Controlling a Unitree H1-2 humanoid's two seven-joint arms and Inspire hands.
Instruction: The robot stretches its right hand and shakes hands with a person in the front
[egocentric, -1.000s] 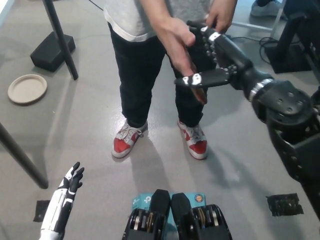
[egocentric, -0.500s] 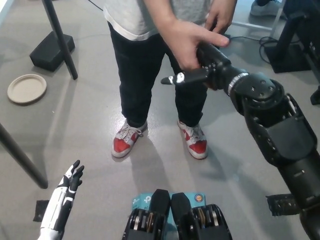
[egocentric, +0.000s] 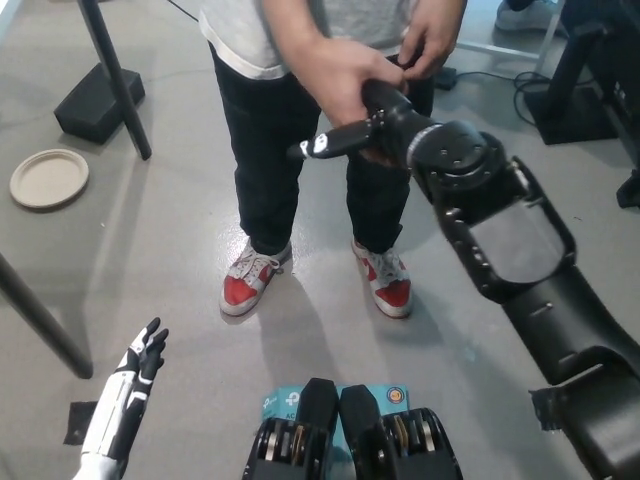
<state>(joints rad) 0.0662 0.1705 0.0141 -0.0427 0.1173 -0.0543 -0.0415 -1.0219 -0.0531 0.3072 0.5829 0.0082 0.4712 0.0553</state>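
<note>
The person in a grey shirt, black trousers and red-and-white sneakers (egocentric: 300, 130) stands directly in front, on the grey floor; the bulky black right arm (egocentric: 500, 230) reaches up from the lower right across the frame to meet them; the black right hand (egocentric: 375, 125) sits inside the person's bare clasping hand (egocentric: 345, 75), whose fingers wrap over its top; one black digit with a white tip juts out to the left, free of the clasp, while the rest are covered, so whether they curl onto the person's palm cannot be told; a human hand is soft, yielding and easily hurt, so I judge it wants a light, even hold across the palm, never a squeeze on the fingers; the slim white left hand (egocentric: 130, 390) rests low at the lower left, its dark fingers loosely spread and holding nothing; a round beige paper plate (egocentric: 48, 178) lies on the floor far left.
</note>
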